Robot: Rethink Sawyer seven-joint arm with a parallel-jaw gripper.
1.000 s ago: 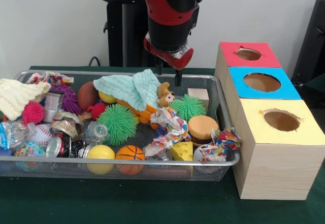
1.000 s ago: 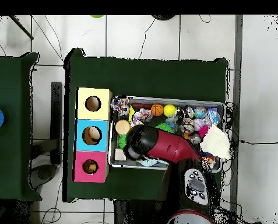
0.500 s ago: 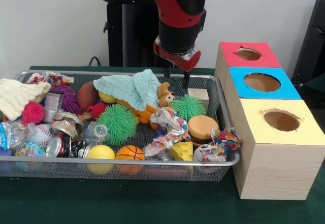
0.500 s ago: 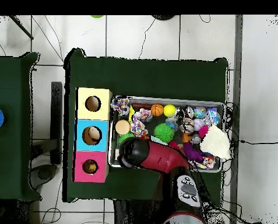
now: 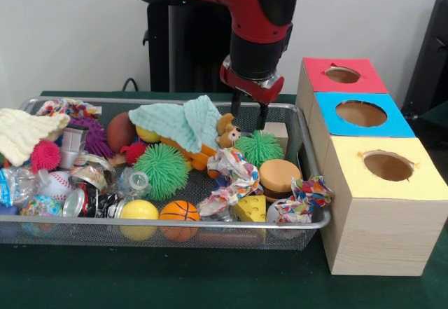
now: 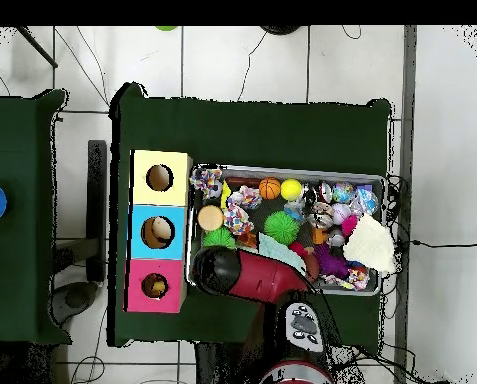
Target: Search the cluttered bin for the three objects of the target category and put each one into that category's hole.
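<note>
front view, end effector (image 5: 248,118) open above upright wooden block (image 5: 274,135)

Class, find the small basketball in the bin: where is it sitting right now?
In the front view, the basketball lies against the bin's near rim, between the yellow ball on its left and the cheese wedge on its right.

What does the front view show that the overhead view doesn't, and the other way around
Only the front view shows the gripper, its fingers apart, hanging just over the wooden block in the bin's far corner; overhead, the arm hides both. Only the overhead view shows something lying inside the blue box's hole and the red box's hole. Both show the mesh bin, the mini basketball and the yellow box.
</note>
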